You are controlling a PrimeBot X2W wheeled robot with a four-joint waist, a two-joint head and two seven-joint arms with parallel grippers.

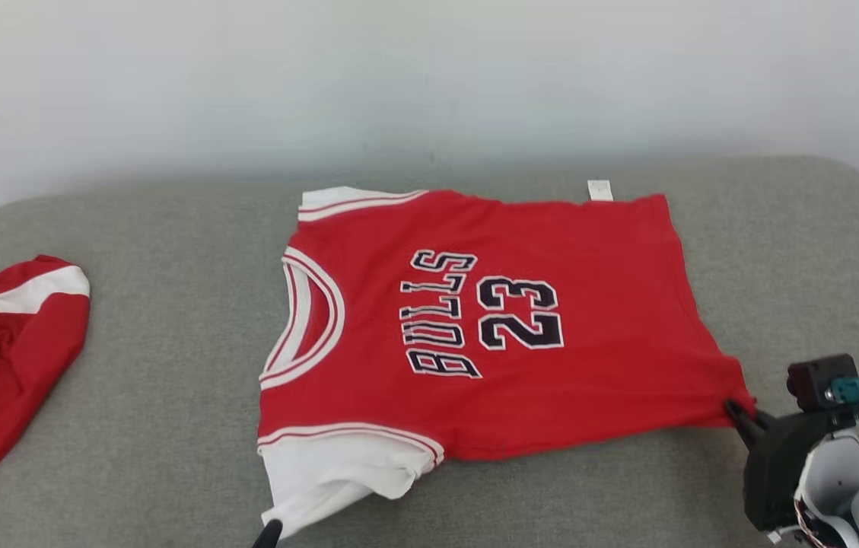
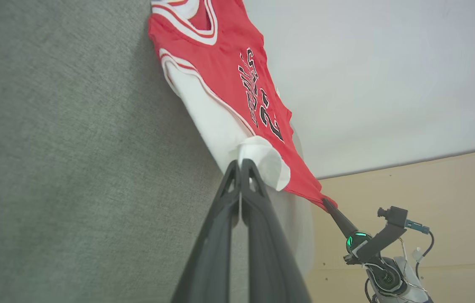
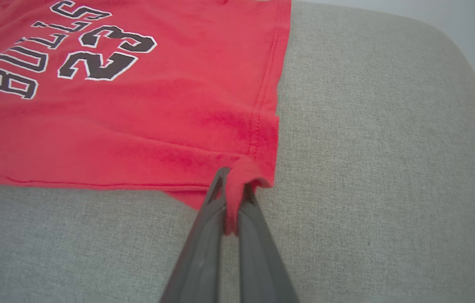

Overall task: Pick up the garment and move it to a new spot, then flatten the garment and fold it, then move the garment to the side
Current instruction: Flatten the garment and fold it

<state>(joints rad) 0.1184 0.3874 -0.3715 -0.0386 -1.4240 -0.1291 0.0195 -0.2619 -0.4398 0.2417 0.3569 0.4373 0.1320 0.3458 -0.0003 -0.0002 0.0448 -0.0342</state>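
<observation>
A red jersey [image 1: 490, 320] with white sleeves and "BULLS 23" in dark print lies spread face up on the grey cushion [image 1: 170, 396], collar toward the left. My left gripper [image 1: 271, 530] is shut on the near white sleeve [image 2: 258, 162] at the bottom edge of the head view. My right gripper [image 1: 737, 415] is shut on the near hem corner [image 3: 241, 176], with red cloth pinched between its fingers [image 3: 208, 219]. In the left wrist view the jersey [image 2: 229, 71] stretches from the pinched sleeve to the right gripper [image 2: 327, 205].
A second red and white garment [image 1: 3, 358] lies crumpled at the cushion's left edge. A white wall [image 1: 429, 76] rises behind the cushion. Bare grey cushion surrounds the jersey on the right and in front.
</observation>
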